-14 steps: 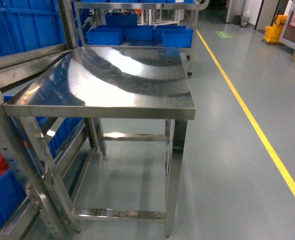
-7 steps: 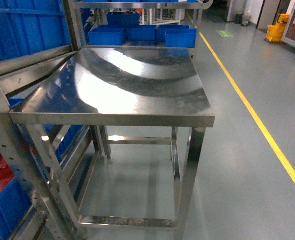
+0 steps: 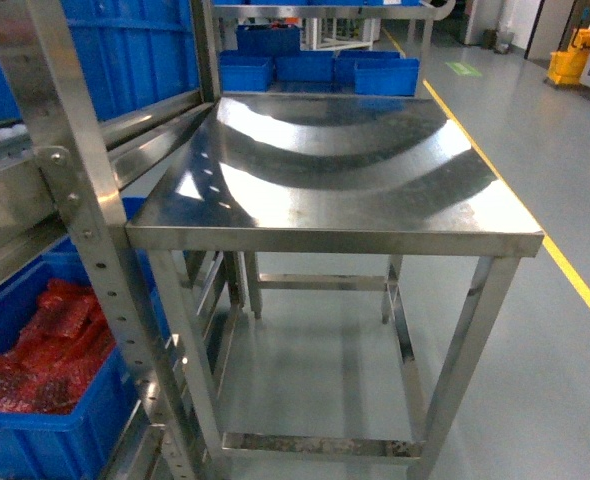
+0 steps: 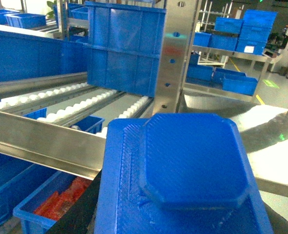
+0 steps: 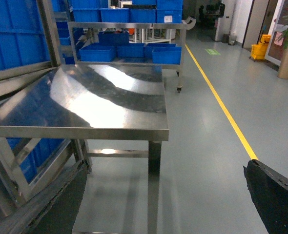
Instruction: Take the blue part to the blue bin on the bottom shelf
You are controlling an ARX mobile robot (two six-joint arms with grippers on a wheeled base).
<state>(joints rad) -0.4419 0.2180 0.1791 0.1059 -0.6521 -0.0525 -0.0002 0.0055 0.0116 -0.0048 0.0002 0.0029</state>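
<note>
Head view gives the largest thing first: a stainless-steel table point(image 3: 355, 170), bare and mirror-bright, standing against the roller rack point(image 3: 70, 190) (neither arm shows here). Below left sits a blue crate point(image 3: 65, 435) of red mesh packets, so that one is not the target; the smooth-walled blue bin on the bottom shelf I cannot pick out. In the left wrist view the blue part point(image 4: 188, 165), a thick, smooth-faced block, fills the lower middle of the frame, apparently carried in the left gripper, though its fingers are hidden. The right gripper point(image 5: 168, 195) stands wide open, holding nothing.
</note>
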